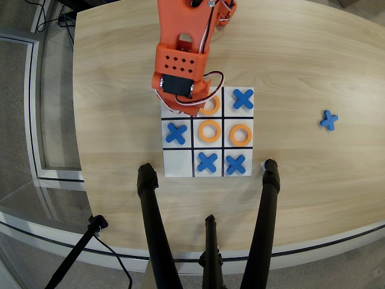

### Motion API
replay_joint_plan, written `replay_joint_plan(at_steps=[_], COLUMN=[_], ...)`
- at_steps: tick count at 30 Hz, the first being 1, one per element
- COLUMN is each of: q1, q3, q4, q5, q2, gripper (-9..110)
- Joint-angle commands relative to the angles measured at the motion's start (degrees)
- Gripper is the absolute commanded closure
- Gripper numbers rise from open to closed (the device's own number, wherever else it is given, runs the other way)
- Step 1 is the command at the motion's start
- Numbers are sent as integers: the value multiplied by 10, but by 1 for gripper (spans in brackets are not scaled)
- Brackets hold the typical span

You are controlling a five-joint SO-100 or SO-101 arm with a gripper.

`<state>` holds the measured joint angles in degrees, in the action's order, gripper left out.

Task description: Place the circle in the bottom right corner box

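Observation:
The white 3x3 grid board (178, 164) lies mid-table in the overhead view. Orange rings lie in the top middle cell (210, 109), the centre cell (209, 130) and the middle right cell (240, 135). Blue crosses fill the top right, middle left, bottom middle and bottom right cells. The bottom left cell is blank. My orange gripper (179, 109) hangs over the top left corner cell (166, 115) and covers most of it. Its fingers are hidden under its body. A fourth ring does not show.
A loose blue cross (328, 120) lies on the wooden table to the right of the board. Black tripod legs (269, 198) rise from the near edge just below the board. The table's curved edge runs along the left and bottom.

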<state>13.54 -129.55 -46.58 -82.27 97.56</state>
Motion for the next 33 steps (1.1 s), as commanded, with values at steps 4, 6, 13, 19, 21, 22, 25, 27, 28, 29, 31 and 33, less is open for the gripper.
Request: replay_joint_plan(at_steps=[4,6,13,19,21,22,25,27,28,29,31,33], q1=[-4,-4,1,4,4,4,4,4,4,4,4,4], q3=[12,13,9,18,22,24,38,62,80,102,150,202], q4=[19,19,22,19,18,16,4,-25,-49,-77,-136,-187], q5=[4,4,-7,-9,-9,-10,-11,-12,-12,-12,-12,-12], q2=[-14,-14,-10,-4,-1,3,13,19,24,28,36,42], gripper=[102,102,98,95,94,93,93,92,92,92,92,92])
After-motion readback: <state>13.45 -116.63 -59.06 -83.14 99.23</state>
